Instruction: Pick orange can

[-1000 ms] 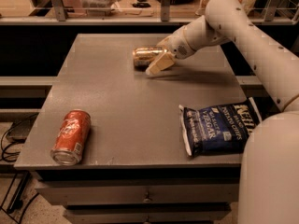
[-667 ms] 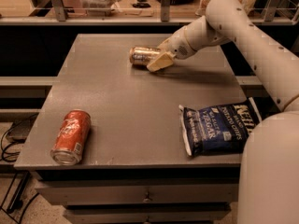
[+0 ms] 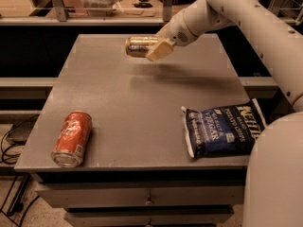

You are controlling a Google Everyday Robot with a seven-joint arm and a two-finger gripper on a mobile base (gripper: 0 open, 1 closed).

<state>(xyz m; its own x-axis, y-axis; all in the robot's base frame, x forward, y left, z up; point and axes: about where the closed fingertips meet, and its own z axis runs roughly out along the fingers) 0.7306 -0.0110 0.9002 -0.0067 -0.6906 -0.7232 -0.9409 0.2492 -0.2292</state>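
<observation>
The orange can (image 3: 137,46), dull bronze-gold with metallic ends, lies sideways in my gripper (image 3: 157,48), lifted clear above the far part of the grey table (image 3: 142,108). Its shadow falls on the tabletop below it. My gripper is shut on the can's right end, with a pale finger (image 3: 160,50) across its front. My white arm reaches in from the upper right.
A brighter red-orange can (image 3: 72,137) with white script lies on its side at the table's front left. A dark blue chip bag (image 3: 221,128) lies at the front right. Shelving and a rail stand behind the table. My white body fills the lower right.
My gripper has lifted the orange can off the tabletop; it now hangs above the table. The red can and the chip bag have not moved.
</observation>
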